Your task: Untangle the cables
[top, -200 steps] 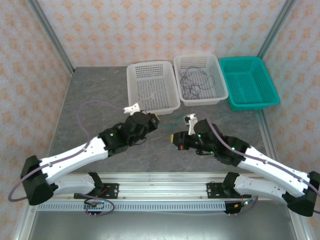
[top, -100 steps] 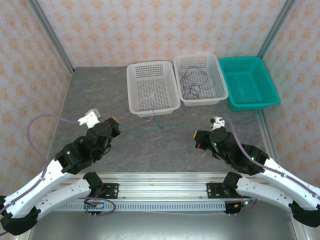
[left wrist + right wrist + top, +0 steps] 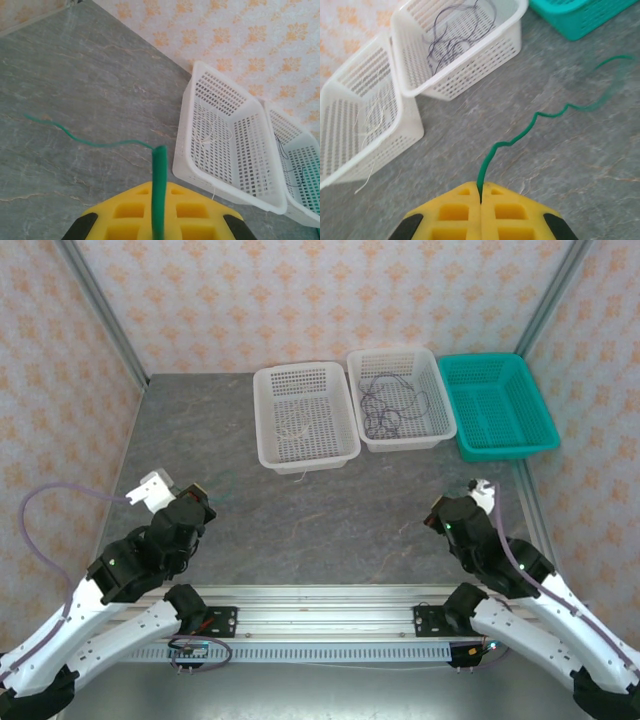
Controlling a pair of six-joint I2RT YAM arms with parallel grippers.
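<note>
A grey marbled table point(image 3: 200, 420) lies evenly lit. Orange-patterned walls point(image 3: 330, 300) rise behind and beside it, metal posts point(image 3: 102, 312) at its far corners.

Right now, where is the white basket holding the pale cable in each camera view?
Top external: the white basket is back centre-left.
Left wrist: white basket right of centre, beyond the green cable.
Right wrist: white basket at the left edge.
Shared landmark: the neighbouring basket holding dark cables, on its right in every view.
</note>
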